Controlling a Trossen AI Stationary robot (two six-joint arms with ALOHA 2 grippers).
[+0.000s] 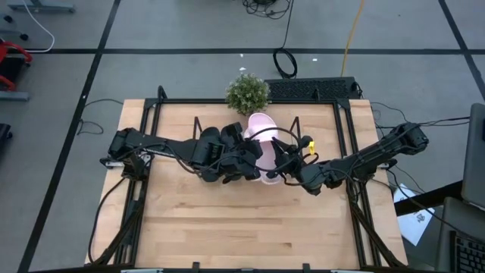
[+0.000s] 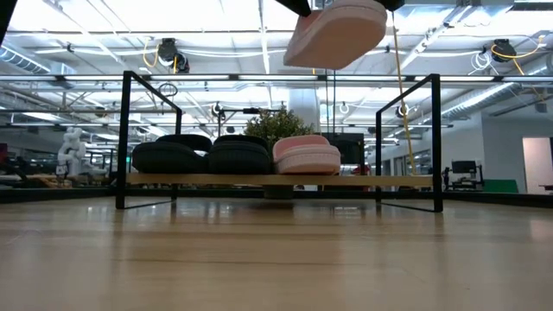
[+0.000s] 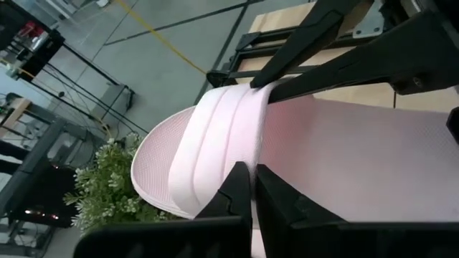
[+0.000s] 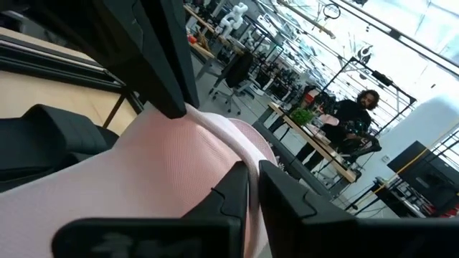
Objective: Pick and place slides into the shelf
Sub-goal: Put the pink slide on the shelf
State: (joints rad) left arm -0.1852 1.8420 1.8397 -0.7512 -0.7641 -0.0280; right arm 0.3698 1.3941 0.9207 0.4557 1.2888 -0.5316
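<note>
A pale pink slide hangs in the air above the shelf, carried between both grippers. In the high view it shows at table centre, with my left gripper on its left side and my right gripper on its right, both shut on it. On the shelf's wood base rest two black slides and a second pink slide, side by side on their soles. The arms hide most of the shelf in the high view. My left gripper pinches the pink slide's side edge beside the strap's root, its two fingers across the rim. The slide is lifted clear and tilted. My right gripper pinches the opposite side edge by the strap, meeting the slide from the table's right. Its fingers show on the far side of the strap in the left wrist view.
A small potted plant stands just beyond the shelf's far side. The shelf has a vacant spot at its right end. A black frame edges the wooden table. A person stands far off in the room.
</note>
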